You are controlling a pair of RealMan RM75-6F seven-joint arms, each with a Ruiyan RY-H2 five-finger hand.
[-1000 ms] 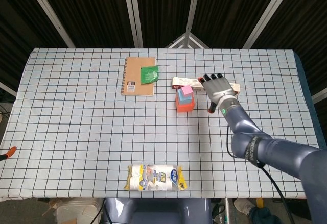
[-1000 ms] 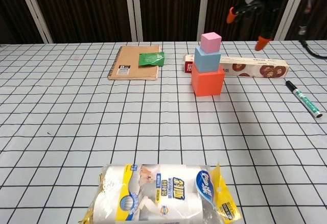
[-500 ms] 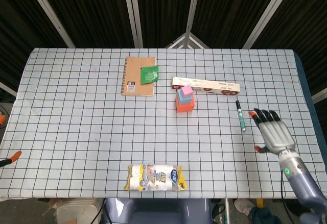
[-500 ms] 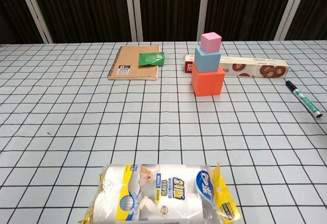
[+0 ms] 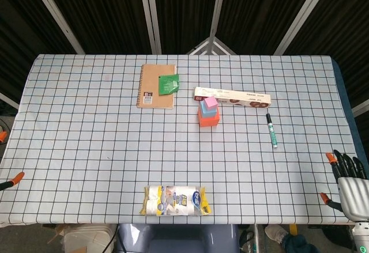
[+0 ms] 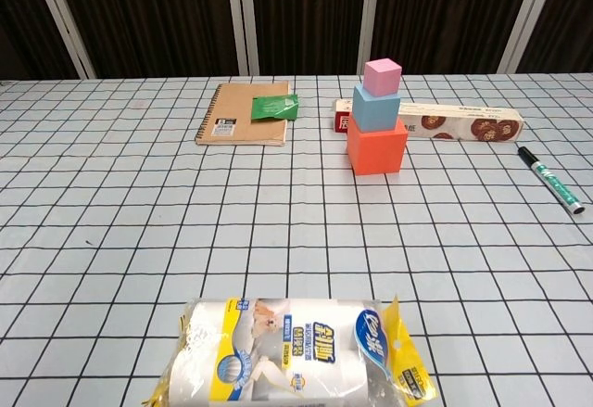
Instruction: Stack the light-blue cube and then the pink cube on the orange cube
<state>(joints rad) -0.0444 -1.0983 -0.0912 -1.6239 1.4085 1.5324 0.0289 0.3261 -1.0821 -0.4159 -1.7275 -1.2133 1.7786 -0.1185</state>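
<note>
Standing near the middle of the checked table (image 6: 111, 240), a three-cube stack is seen complete: the orange cube (image 6: 377, 146) rests on the cloth, the light-blue cube (image 6: 375, 108) sits on top of it, and the pink cube (image 6: 382, 75) sits on top of that. All three appear upright; the upper two are turned slightly against the base. In the head view the same stack is noted as orange cube (image 5: 208, 119), light-blue cube (image 5: 207, 109), pink cube (image 5: 211, 101).

Just behind the stack a long biscuit box (image 6: 454, 120) lies flat, its left end showing to the left of the cubes. To its right a green marker (image 6: 548, 179) lies on the cloth, apart from the box. Left of the stack a brown spiral notebook (image 6: 243, 112) is recorded, with a green packet (image 6: 275, 106) lying on its right edge. At the near table edge a wrapped pack of paper rolls (image 6: 298, 353) lies on its side.

Right hand (image 5: 349, 185): seen only in the head view, at the lower right corner, fingers over the table, well apart from the stack. Fingers (image 5: 345, 162) are spread and extended; nothing is held.

Left hand: two orange fingertips are glimpsed at the far left edge of the head view; whether those fingers are released or clenched cannot be told.
</note>
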